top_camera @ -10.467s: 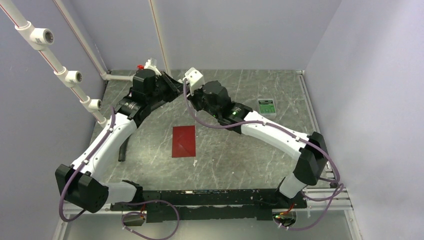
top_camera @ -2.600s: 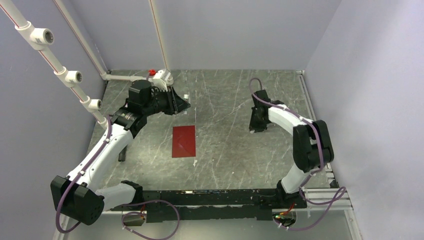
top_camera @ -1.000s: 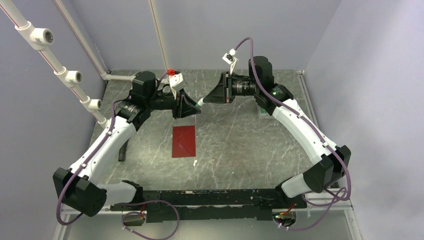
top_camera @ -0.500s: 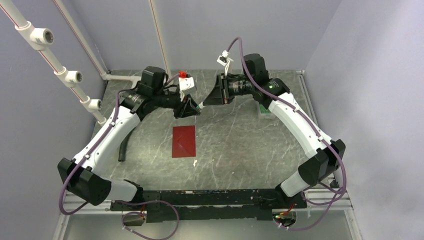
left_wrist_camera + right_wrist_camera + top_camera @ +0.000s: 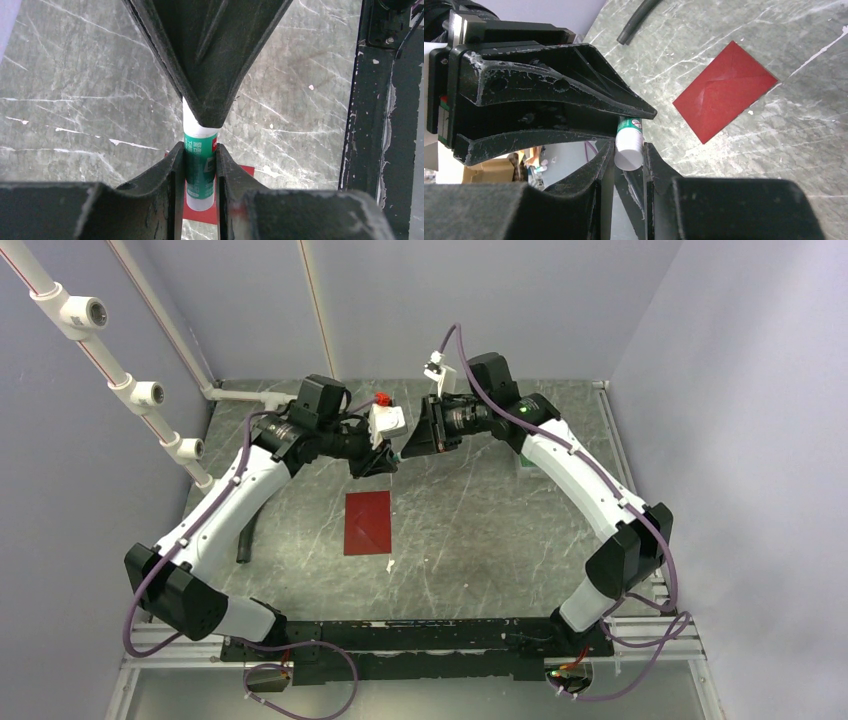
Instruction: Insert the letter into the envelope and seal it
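Note:
The dark red envelope [image 5: 367,522] lies flat on the table with its flap down; it also shows in the right wrist view [image 5: 724,90] and, in part, under the stick in the left wrist view [image 5: 244,172]. The letter is not in view. Both grippers meet in the air behind the envelope, on one green-and-white glue stick [image 5: 398,451]. My left gripper [image 5: 200,161] is shut on its green body [image 5: 200,172]. My right gripper [image 5: 629,156] is shut on its white end [image 5: 629,150].
A small white-and-green box [image 5: 524,462] sits at the right, partly behind the right arm. A black hose [image 5: 245,535] lies at the left. White pipes [image 5: 150,395] run along the left wall. The black base rail [image 5: 420,640] is at the near edge.
Both arms moved toward each other behind the envelope. The right gripper has come up to the left one and now grips the stick's white end. The envelope has not moved.

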You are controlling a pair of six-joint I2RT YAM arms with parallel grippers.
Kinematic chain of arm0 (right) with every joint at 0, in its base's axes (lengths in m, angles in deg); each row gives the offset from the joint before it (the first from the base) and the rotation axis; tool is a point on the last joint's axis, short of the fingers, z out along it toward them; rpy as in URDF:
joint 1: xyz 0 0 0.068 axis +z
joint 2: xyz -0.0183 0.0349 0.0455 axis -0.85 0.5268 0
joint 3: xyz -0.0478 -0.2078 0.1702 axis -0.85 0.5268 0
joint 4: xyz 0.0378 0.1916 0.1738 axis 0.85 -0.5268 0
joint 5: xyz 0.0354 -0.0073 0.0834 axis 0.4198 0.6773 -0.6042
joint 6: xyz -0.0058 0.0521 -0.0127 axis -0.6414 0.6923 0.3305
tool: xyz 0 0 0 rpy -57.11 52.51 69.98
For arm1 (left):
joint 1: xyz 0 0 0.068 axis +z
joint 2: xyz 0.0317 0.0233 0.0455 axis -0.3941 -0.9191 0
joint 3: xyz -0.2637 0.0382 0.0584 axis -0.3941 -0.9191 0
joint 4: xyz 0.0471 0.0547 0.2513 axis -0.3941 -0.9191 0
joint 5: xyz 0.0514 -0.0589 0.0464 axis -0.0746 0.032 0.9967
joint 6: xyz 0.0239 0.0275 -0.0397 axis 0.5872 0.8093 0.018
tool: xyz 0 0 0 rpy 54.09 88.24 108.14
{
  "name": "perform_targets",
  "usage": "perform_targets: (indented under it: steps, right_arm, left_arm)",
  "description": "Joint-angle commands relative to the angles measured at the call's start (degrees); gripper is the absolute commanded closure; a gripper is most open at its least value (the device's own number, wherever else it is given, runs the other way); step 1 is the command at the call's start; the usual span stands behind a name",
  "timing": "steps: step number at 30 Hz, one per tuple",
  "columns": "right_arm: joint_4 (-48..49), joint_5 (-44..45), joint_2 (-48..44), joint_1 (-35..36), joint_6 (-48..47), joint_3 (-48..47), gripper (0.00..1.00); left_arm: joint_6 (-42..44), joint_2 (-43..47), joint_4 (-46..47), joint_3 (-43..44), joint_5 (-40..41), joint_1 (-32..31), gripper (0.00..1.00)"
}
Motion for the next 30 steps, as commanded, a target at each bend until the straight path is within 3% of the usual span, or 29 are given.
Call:
perform_targets:
  steps: [1, 10, 30]
  right_arm:
    - [-0.18, 0.67, -0.60, 4.09, 5.43, 4.07, 1.00]
    - [1.93, -0.05, 0.24, 7.69, 10.75, 10.86, 1.00]
    - [3.14, -1.91, 6.48, 11.41, 16.35, 15.36, 1.00]
  left_arm:
    - [0.25, 2.07, 17.72, 0.66, -0.49, -0.95, 0.98]
    - [2.18, 0.17, 23.69, 3.93, -4.39, -1.60, 0.98]
    - [2.68, 0.29, 31.97, 4.21, -10.86, -2.51, 0.98]
